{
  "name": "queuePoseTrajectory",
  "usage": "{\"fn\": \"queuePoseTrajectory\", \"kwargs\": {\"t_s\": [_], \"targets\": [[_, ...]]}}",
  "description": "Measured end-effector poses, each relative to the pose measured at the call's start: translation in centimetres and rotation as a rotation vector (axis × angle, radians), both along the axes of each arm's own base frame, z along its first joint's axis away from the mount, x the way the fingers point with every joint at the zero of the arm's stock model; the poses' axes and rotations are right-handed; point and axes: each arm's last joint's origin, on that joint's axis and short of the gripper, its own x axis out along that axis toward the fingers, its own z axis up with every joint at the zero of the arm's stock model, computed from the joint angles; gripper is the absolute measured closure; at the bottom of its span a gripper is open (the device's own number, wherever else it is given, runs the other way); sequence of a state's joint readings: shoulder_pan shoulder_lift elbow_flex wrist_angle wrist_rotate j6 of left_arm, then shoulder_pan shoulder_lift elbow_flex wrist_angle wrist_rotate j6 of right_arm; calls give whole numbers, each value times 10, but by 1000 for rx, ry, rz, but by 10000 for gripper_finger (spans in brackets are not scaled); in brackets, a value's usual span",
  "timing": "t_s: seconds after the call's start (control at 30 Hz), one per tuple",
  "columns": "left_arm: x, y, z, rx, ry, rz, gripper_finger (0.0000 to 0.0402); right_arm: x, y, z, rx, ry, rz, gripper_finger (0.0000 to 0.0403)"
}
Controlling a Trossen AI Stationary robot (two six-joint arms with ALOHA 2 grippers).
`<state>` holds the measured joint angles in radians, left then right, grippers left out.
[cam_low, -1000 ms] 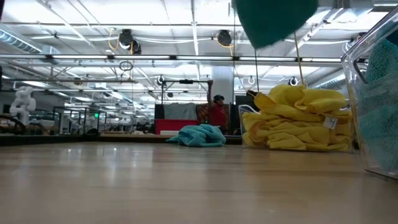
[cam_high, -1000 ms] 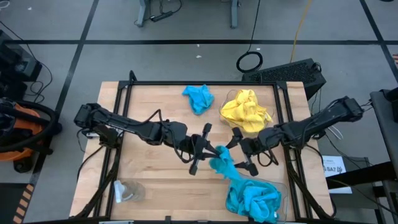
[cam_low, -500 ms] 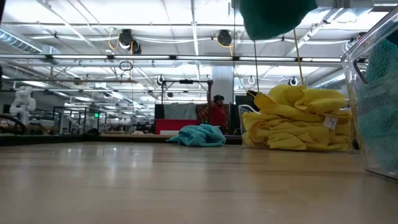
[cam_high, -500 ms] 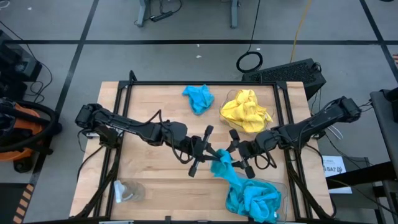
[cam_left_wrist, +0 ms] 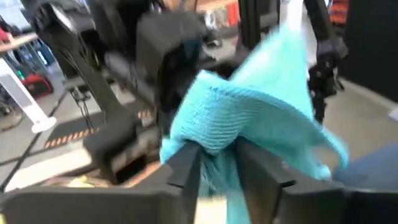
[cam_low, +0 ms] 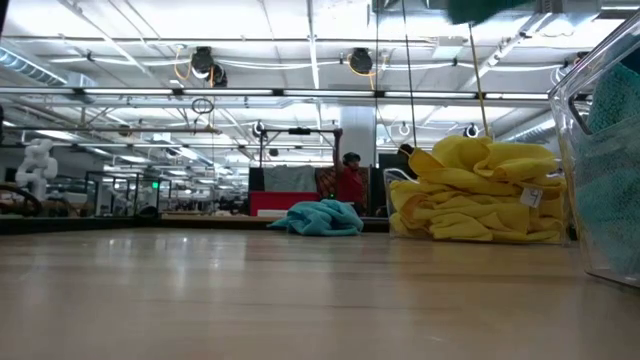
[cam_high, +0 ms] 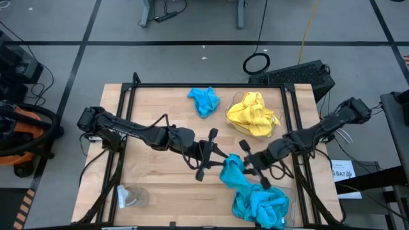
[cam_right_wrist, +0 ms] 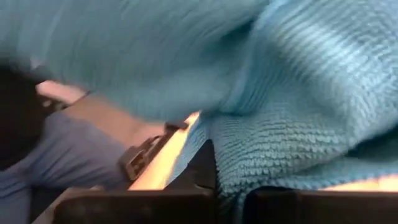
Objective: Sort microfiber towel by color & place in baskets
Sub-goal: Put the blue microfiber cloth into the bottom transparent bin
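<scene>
Since 1 s ago: right gripper (cam_high: 251, 167) went from wide open beside the hanging turquoise towel (cam_high: 231, 171) to clamped on it; it also shifted toward the near table edge. Left gripper (cam_high: 216, 158) barely moved but its fingers (cam_left_wrist: 186, 167) have eased apart a bit. In low view the teal blob that hung at top centre is gone, only a dark sliver at the top edge remains.

Now: towel is mid-air over the table (cam_high: 153, 185), centre-right, between both grippers. Left wrist view shows cloth bunched between the left fingers, but they're opening and no longer pinch it. Right wrist view is nearly all turquoise cloth (cam_right_wrist: 298, 112) w/ fingers (cam_right_wrist: 205, 168) shut on a fold.

Lower end of the towel drapes toward the near-right basket (cam_high: 291, 191), which already has a heap of turquoise towels (cam_high: 259, 206). Can't tell if the held one touches that heap.

Far-right basket (cam_high: 238, 130) holds the yellow towels (cam_high: 252, 114); in low view the yellow pile (cam_low: 480, 190) sits stacked, a tag showing. One loose turquoise towel (cam_high: 204, 100) lies on the table at the far edge, left of the yellow basket, apart from it.

Small clear round object (cam_high: 130, 195) near-left corner, well apart from everything.
</scene>
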<state>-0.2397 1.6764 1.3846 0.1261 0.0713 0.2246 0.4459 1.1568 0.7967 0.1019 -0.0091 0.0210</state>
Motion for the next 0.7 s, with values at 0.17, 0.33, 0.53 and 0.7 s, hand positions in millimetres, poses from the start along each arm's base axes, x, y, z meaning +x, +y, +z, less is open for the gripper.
{"fn": "queuePoseTrajectory", "kwargs": {"t_s": [0.17,0.33,0.53,0.7], "targets": [[-4,-7,-11,28,111,-17,226,-28,11,3,41,117,92,400],[-9,-14,-20,48,209,-35,174,-60,19,5,122,286,159,401],[-12,-16,-25,70,265,-8,158,-86,27,1,241,512,189,402],[-13,-15,-27,62,294,14,158,-97,42,-2,341,659,238,402]]}}
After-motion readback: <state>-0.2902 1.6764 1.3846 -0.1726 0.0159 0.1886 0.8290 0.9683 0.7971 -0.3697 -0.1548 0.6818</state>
